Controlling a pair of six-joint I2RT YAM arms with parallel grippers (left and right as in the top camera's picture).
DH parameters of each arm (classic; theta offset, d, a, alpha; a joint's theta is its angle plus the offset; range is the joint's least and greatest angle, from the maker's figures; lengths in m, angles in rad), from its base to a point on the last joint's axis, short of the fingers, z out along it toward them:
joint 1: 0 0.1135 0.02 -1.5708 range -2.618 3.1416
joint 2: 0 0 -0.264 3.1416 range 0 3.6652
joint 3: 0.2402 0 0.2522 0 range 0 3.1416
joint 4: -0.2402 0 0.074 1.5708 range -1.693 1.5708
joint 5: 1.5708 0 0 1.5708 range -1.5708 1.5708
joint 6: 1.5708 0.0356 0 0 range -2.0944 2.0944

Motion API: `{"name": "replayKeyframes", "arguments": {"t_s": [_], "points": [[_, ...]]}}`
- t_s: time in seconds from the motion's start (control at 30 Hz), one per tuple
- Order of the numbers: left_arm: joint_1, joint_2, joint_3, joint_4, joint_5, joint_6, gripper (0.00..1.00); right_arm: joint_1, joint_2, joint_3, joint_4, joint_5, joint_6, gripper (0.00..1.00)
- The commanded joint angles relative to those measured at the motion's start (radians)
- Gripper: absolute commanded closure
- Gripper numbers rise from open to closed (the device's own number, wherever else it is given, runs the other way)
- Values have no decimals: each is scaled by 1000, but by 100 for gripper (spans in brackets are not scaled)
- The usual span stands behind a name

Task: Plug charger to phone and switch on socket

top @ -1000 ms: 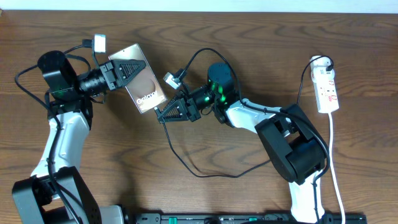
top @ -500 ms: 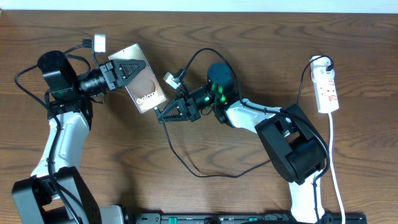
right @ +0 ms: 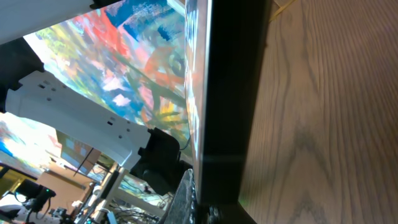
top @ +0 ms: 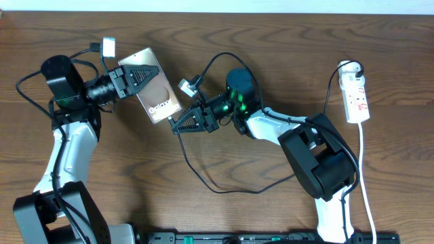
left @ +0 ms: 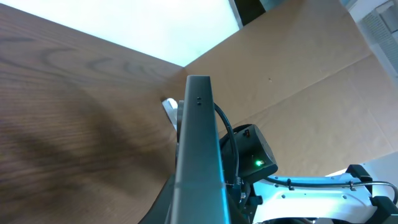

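The overhead view is giving the whole layout. The phone [top: 154, 91] is being held tilted in the upper left part of the table [top: 285, 27], with its screen facing up. The socket [top: 357, 95] is sitting far to the right, well apart from both grippers, and its white cord [top: 367, 183] is running down toward the near edge.

The left wrist view is showing the phone only edge-on, as a thin grey strip rising up the middle, with the right arm [left: 323, 190] and its green light [left: 258, 163] behind it. The right wrist view is showing mostly the dark side of the phone, very close, with wood grain beside it. The plug tip is not showing there.

The left arm [top: 68, 146] is reaching from the left side with its wrist pointing right, and the left gripper [top: 139, 76] is pressing together on the upper end of the phone.

The right arm is bending up from the lower right and stretching leftward. The right gripper [top: 176, 125] is pinching shut just at the lower end of the phone. The charger [top: 203, 177] is coming out from its fingers and looping down over the table. I cannot tell whether the tip is sitting inside the phone.
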Motion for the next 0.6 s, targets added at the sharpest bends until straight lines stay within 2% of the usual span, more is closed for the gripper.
{"name": "replayKeyframes", "arguments": {"t_s": [0.0,0.57], "points": [[0,-8,13,4,47,-2,92,1,2,19,0,36,-13,99],[0,-8,13,5,47,-1,93,16,2,19,0,41,-6,99]]}}
